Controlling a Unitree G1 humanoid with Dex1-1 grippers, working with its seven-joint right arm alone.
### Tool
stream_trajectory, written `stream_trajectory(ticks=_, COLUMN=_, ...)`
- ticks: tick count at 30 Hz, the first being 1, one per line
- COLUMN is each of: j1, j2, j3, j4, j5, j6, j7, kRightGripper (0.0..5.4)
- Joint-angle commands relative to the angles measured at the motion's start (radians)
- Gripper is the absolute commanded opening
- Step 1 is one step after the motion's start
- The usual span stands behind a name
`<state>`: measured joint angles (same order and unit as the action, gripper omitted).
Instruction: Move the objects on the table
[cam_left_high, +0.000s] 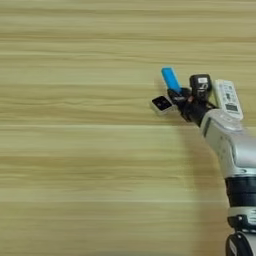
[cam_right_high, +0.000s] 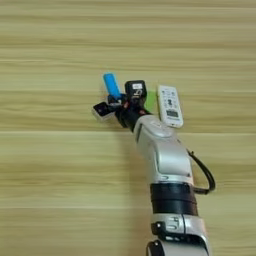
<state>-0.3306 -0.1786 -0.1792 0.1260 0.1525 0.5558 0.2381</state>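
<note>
Left eye view first. The right gripper (cam_left_high: 176, 95) sits right in the middle of a tight little cluster on the tabletop (cam_left_high: 75, 150): the blue bar (cam_left_high: 170, 78) pokes up and away just above it, the small black square block (cam_left_high: 161, 104) lies just to its left, and the white remote (cam_left_high: 228, 98) is just to the right of the wrist. Can't tell how far the fingers are spread, though they have got hold of the blue bar; the black tips blend into the blue bar's lower end and the wrist hardware. The big risk, in my opinion, is crowding: everything's so close that any sideways sweep could knock the block or shove the remote, and if the grip on the bar is only at its end, it could pivot or slip out.

Right eye view now. Same cluster, but here a green bar (cam_right_high: 150, 100) shows up, tucked between the black wrist module and the remote (cam_right_high: 170, 105), mostly hidden by the arm. That's the thing in the way: the silver forearm (cam_right_high: 162, 150) lies close alongside the green bar and remote, so pulling back could drag them. The block (cam_right_high: 103, 110) and the blue bar (cam_right_high: 111, 85) sit at the gripper (cam_right_high: 118, 102) tips. The rest of the tabletop is well apart from all this.
</note>
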Motion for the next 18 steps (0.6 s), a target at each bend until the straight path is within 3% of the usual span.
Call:
stream_trajectory(ticks=1, j1=-0.097, j2=-0.039, j3=-0.022, j4=0.012, j5=-0.012, j6=-0.049, j7=-0.04, kRightGripper=1.42)
stream_trajectory(ticks=9, j1=-0.112, j2=-0.067, j3=-0.025, j4=0.087, j5=-0.042, j6=-0.064, j7=-0.087, kRightGripper=1.42)
stream_trajectory(ticks=18, j1=-0.11, j2=-0.086, j3=-0.05, j4=0.105, j5=-0.027, j6=-0.061, j7=-0.091, kRightGripper=1.42)
